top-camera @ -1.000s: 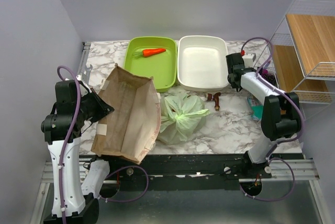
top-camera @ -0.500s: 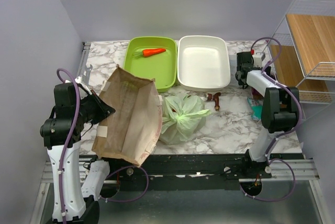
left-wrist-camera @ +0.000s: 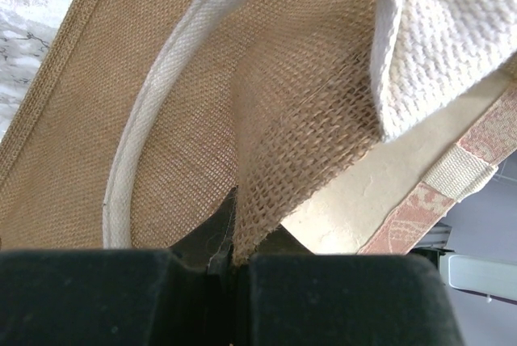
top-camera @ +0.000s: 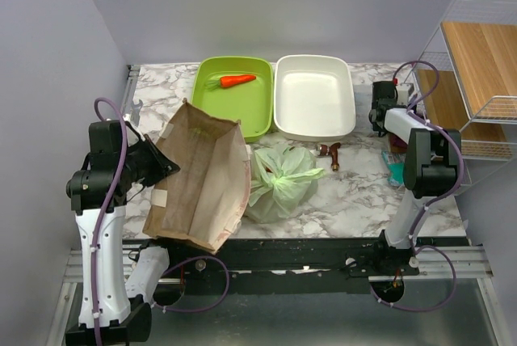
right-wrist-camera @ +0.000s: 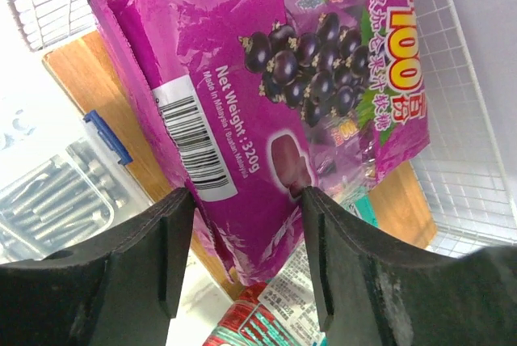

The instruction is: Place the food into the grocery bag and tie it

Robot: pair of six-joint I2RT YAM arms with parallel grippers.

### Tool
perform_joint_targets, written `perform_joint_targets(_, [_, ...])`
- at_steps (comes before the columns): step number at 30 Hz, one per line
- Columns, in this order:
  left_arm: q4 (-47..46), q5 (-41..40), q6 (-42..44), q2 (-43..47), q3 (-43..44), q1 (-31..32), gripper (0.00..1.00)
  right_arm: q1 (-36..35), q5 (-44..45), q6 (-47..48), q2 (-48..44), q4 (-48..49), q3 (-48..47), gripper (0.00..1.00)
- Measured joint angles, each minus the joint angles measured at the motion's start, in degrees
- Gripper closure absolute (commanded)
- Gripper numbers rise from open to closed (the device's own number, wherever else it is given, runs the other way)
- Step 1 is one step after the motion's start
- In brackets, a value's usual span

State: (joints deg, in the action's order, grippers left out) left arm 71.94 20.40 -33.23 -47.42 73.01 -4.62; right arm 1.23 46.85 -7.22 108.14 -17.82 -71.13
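Note:
The grocery bag (top-camera: 279,182), pale green, lies bulging mid-table with its top bunched together. What it holds is hidden. My left gripper (top-camera: 161,170) is at the left, shut on the woven rim of the brown bag (top-camera: 202,180); the left wrist view shows burlap (left-wrist-camera: 307,144) pinched between its jaws (left-wrist-camera: 230,253). My right gripper (top-camera: 381,113) is at the far right by the wire shelf. Its fingers (right-wrist-camera: 246,196) press both sides of a purple candy packet (right-wrist-camera: 275,79).
A green tray (top-camera: 258,116) holding an orange carrot (top-camera: 237,81) and a white tray (top-camera: 313,128) stand at the back. A small brown object (top-camera: 329,153) lies right of the grocery bag. The wire shelf (top-camera: 477,71) holds more packets (right-wrist-camera: 266,322) under the purple one.
My right gripper has swung right, from beside the white tray to the shelf, and its jaws have narrowed onto the purple packet. The left arm shifted slightly, still holding the brown bag.

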Motion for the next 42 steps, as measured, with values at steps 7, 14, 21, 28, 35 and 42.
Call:
perform_joint_targets(7, [-0.61,0.02,0.00,-1.99,0.04,0.28,1.00,0.76,-1.20,0.39,0.70,1.46,0.02,0.68])
perform_joint_targets(14, [-1.14,0.02,0.00,-3.10,0.59,0.66,1.00,1.03,-1.44,1.62,0.61,3.23,0.79,0.99])
perform_joint_targets(21, [-1.51,0.17,-0.02,-3.93,0.96,1.38,1.00,1.14,-3.15,1.31,-0.59,3.19,1.55,0.99])
perform_joint_targets(28, [-1.75,0.61,-0.02,-4.11,1.70,2.38,1.00,1.38,-6.73,-1.33,-4.20,0.72,2.64,0.99])
perform_joint_targets(35, [-1.90,0.90,-0.02,-4.96,3.76,4.24,1.00,1.38,-10.78,-3.67,-6.58,-3.23,2.64,0.99])
perform_joint_targets(42, [-1.97,0.87,0.00,-6.69,7.82,7.28,1.00,1.31,-15.04,-3.69,-9.40,-6.99,2.64,0.99])
